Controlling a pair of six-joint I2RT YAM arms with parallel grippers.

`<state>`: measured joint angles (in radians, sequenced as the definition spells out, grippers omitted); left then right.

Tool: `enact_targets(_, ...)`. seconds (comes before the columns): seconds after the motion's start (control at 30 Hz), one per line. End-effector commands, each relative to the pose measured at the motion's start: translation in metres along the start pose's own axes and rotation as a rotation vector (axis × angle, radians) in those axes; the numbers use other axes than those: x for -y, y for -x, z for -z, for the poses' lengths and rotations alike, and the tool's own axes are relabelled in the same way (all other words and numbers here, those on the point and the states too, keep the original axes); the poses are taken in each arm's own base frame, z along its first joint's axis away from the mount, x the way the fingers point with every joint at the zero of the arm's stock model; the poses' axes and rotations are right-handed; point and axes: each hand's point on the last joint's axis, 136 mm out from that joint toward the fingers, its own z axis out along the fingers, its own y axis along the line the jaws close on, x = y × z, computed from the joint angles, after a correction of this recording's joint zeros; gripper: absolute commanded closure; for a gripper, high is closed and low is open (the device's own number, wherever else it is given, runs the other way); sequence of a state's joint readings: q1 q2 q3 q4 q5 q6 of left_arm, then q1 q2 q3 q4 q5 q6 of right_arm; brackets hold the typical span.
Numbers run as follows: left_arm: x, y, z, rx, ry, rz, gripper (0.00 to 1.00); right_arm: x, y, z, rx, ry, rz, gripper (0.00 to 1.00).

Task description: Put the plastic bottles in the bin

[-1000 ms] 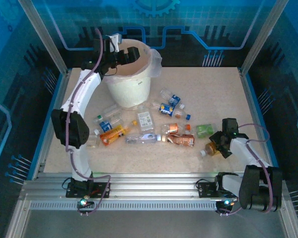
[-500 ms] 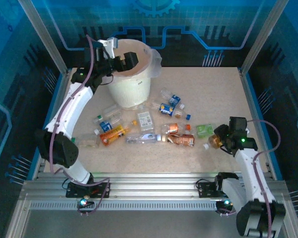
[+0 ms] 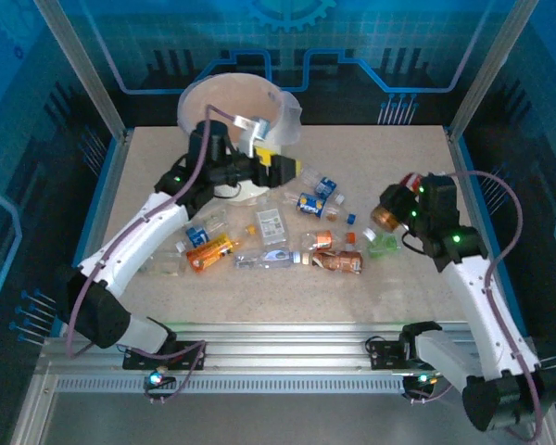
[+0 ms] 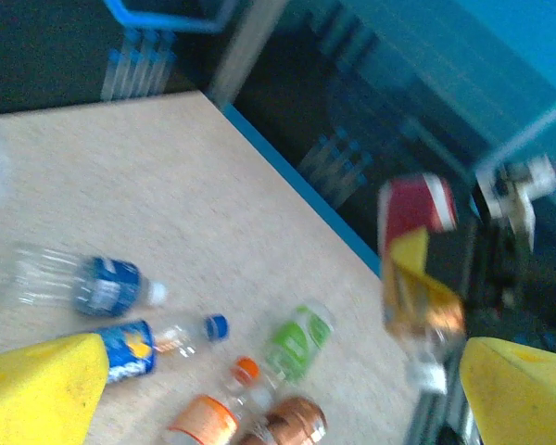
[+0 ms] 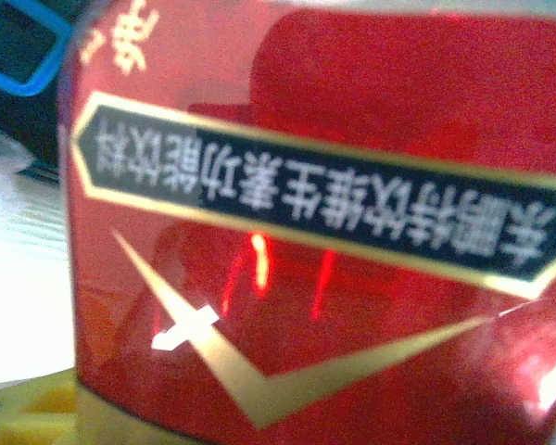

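Note:
Several plastic bottles lie across the table's middle, among them an orange one, a copper one, a green-labelled one and blue-labelled ones. The white bin stands at the back left. My right gripper is shut on a red-labelled bottle with amber contents, held above the table at the right; this bottle also shows in the left wrist view. My left gripper hangs open and empty at the bin's front right, near the blue-labelled bottles.
Metal frame posts and blue panels wall the table on three sides. A blue cap sits on one of the blue bottles. Bare tabletop stretches along the back right, and more of it along the front edge.
My left arm swung away from over the bin, down and to its right. My right gripper lifted the red-labelled bottle off the front right of the table and carried it up and back.

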<state>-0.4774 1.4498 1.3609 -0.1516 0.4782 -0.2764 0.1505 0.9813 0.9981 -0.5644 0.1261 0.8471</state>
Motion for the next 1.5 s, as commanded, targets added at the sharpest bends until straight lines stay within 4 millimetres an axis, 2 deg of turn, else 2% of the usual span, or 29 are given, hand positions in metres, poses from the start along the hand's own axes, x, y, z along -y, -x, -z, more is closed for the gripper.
enact_targets(0.0, 0.037, -0.016, -0.008, -0.019, -0.138, -0.142, 0.01, -0.044, 0.023, -0.004, 0.060, 0.093, 0.076, 0.49)
enact_targets(0.17, 0.051, -0.058, -0.028, -0.124, -0.200, -0.191, 0.02, -0.092, 0.027, -0.020, 0.038, 0.191, 0.124, 0.48)
enact_targets(0.27, 0.051, -0.074, -0.043, -0.168, -0.209, -0.186, 0.06, -0.115, 0.024, -0.027, 0.020, 0.236, 0.150, 0.48)
enact_targets(0.4, 0.048, -0.083, -0.062, -0.199, -0.222, -0.149, 0.11, -0.138, 0.021, -0.032, 0.004, 0.280, 0.174, 0.48)
enact_targets(0.57, 0.036, -0.079, -0.081, -0.175, -0.195, -0.106, 0.15, -0.155, 0.014, -0.034, -0.007, 0.318, 0.183, 0.48)
enact_targets(0.8, 0.023, -0.072, -0.097, -0.140, -0.151, -0.046, 0.21, -0.163, 0.008, -0.033, -0.013, 0.338, 0.189, 0.48)
enact_targets(1.03, 0.015, -0.061, -0.097, -0.086, -0.124, -0.005, 0.37, -0.162, 0.005, -0.030, -0.012, 0.332, 0.200, 0.48)
enact_targets(1.33, 0.019, -0.054, -0.093, -0.066, -0.142, 0.010, 0.71, -0.158, -0.001, -0.034, -0.028, 0.310, 0.215, 0.47)
enact_targets(1.47, 0.020, -0.047, -0.086, -0.043, -0.134, 0.002, 0.87, -0.153, -0.001, -0.032, -0.021, 0.295, 0.221, 0.42)
